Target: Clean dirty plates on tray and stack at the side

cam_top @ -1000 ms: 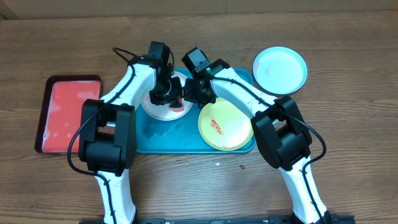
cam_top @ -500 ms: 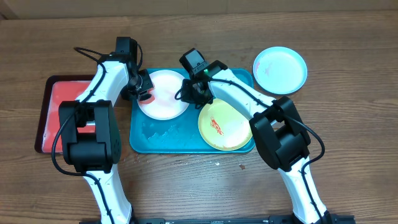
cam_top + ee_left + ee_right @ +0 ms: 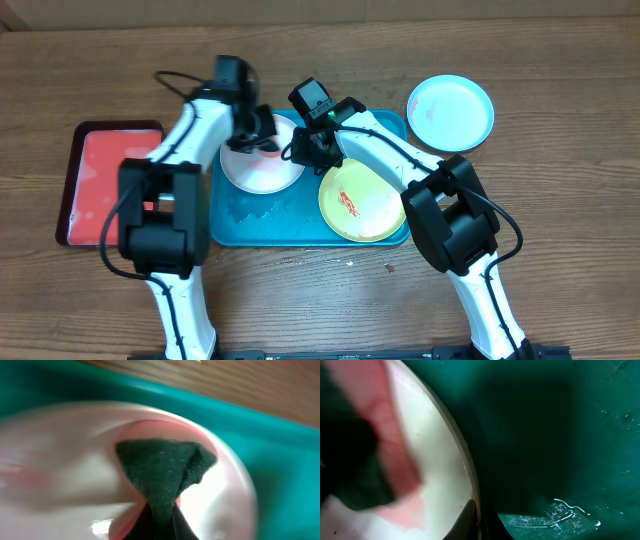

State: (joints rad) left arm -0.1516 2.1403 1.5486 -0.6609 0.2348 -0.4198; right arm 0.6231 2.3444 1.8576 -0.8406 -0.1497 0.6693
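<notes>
- We find the left gripper (image 3: pixel 258 132) clamped on a green pad (image 3: pixel 162 472) that touches the white plate (image 3: pixel 265 172).
- We find the right gripper (image 3: pixel 303 150) pinching that plate's rim.

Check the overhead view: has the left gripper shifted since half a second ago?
Yes. The left gripper, holding its green pad, went right, from the left rim of the tray back over the white plate.

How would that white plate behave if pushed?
The white plate looks thin and light, so it would probably slide, especially on the wet-looking tray. Lying flat and shallow, it seems unlikely to tip. The right gripper at its rim likely steadies it.
</notes>
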